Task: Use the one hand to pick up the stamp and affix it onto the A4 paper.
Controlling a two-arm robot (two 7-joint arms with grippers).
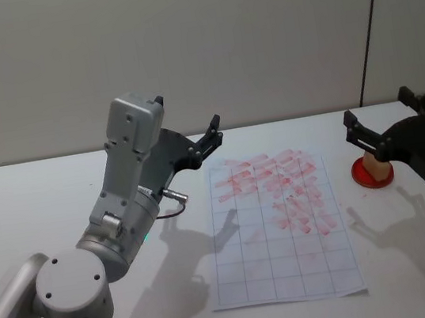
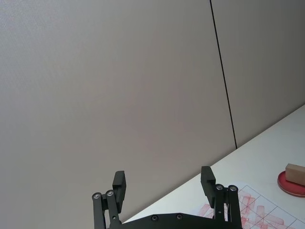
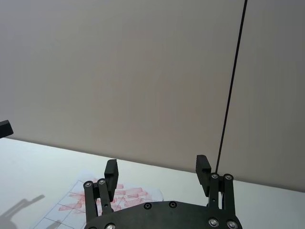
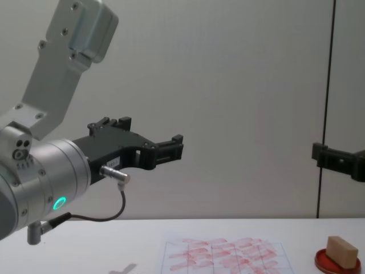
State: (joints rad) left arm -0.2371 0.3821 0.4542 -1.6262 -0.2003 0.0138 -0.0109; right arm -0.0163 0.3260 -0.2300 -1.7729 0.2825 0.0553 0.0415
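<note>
The stamp (image 1: 371, 160), a small tan wooden block, stands on a round red ink pad (image 1: 372, 175) at the right of the table. From the chest view the stamp (image 4: 341, 250) leans slightly on that pad (image 4: 335, 264). The A4 paper (image 1: 280, 237) lies flat in the middle, its upper grid cells smeared with red prints. My right gripper (image 1: 376, 105) hovers open above and just behind the stamp, apart from it. High over the paper's far left corner, my left gripper (image 1: 188, 114) is open and empty. Both wrist views show spread fingers, left (image 2: 163, 179) and right (image 3: 157, 167).
The white table (image 1: 58, 198) ends at a pale wall with a dark vertical seam (image 1: 369, 31) behind the right side. A grey cable (image 1: 172, 201) loops from my left wrist near the paper's left edge.
</note>
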